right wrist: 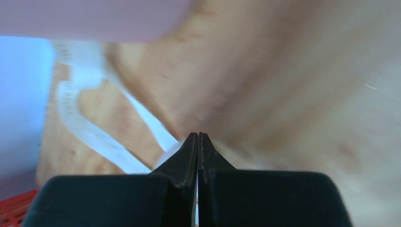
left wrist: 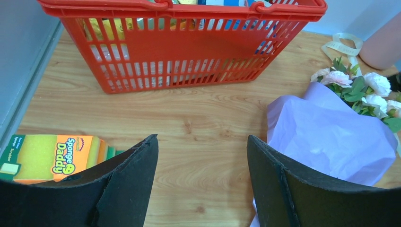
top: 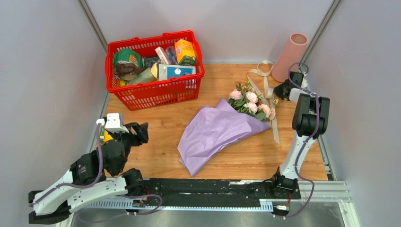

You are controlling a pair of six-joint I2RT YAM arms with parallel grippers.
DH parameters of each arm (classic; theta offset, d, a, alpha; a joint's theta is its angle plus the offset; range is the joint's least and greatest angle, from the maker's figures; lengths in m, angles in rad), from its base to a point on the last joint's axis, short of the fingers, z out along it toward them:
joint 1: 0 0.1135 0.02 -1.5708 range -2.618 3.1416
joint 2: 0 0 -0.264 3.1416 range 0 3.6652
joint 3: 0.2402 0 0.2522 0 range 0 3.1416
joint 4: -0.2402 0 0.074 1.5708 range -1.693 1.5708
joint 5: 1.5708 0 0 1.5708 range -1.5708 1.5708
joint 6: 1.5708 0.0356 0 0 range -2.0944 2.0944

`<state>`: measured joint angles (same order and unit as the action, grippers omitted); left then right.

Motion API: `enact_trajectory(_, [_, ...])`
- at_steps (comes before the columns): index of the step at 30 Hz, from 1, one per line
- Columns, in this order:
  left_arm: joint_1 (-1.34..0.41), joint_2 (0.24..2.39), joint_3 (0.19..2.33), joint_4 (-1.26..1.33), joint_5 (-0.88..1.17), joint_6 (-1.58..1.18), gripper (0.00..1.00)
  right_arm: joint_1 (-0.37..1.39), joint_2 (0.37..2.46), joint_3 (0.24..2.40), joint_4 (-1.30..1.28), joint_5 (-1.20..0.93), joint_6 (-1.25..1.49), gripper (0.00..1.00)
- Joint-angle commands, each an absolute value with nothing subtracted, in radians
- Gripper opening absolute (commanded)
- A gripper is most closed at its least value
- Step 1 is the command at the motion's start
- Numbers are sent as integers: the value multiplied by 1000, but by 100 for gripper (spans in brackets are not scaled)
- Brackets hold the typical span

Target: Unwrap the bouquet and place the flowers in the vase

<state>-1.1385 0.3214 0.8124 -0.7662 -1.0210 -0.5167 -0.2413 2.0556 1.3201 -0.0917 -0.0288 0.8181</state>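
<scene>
My right pincer (right wrist: 197,137) is pressing its jaws together low over the bench (top: 161,123), right where the cream ribbon (right wrist: 94,135) is reaching the tips; the blur is keeping me from telling whether it is caught. My left pincer (left wrist: 202,137) is hanging spread wide near the red basket (left wrist: 179,71). The bouquet (top: 222,130) is lying mid-bench in lilac paper, its flowers (top: 250,101) pointing towards the vase (top: 290,56) in the far right corner

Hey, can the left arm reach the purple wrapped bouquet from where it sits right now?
Probably yes. The left gripper is open, the bouquet lies close on its right, and only bare table lies between; the red basket stands further back.
</scene>
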Motion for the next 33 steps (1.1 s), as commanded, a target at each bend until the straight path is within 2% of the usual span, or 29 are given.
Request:
enact_trajectory(1, [-1140,364,808,-747,-1045,-500,76,-181,2198,1538,70,-176,785,0])
enact_trajectory(6, [-1140,432,813,-755,-1046,-498,76,-138,2325,1735,116,-207,715,0])
enact_trajectory(13, [-1140,540,822,-758,-985,-518,76,-120,2430,1879,198,-288,724,2])
enact_trajectory(20, [-1140,580,793,-747,-894,-623,76,-113,2284,1708,204,-235,696,6])
enact_trajectory(22, [-1140,580,790,-747,-864,-644,76,-114,2237,1657,201,-233,675,11])
enact_trajectory(33, [-1140,656,779,-848,-694,-827,77,-114,1987,1470,3,-221,368,57])
